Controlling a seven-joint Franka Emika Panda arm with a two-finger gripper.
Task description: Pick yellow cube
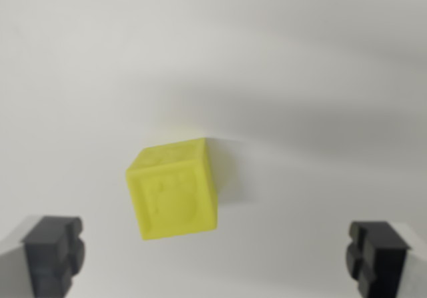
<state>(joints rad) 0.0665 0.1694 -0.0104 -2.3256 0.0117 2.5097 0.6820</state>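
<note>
Your yellow cube (175,191): embossed faces, skewed on white tabletop (300,65), toward 12 o'clock of your hand (217,258), fingers spread wide, empty.

The bench (280,51) is all there is behind the cube and the fingers here, a plain white surface, smooth and matte, filling the wrist view from edge to edge. The whole of it looks slightly soft and out of focus. A broad, soft grey shadow (313,115) lies across it, spreading from the middle toward the wrist view's right and fading at its edges. The upper left of the surface is brighter and evenly lit.
</note>
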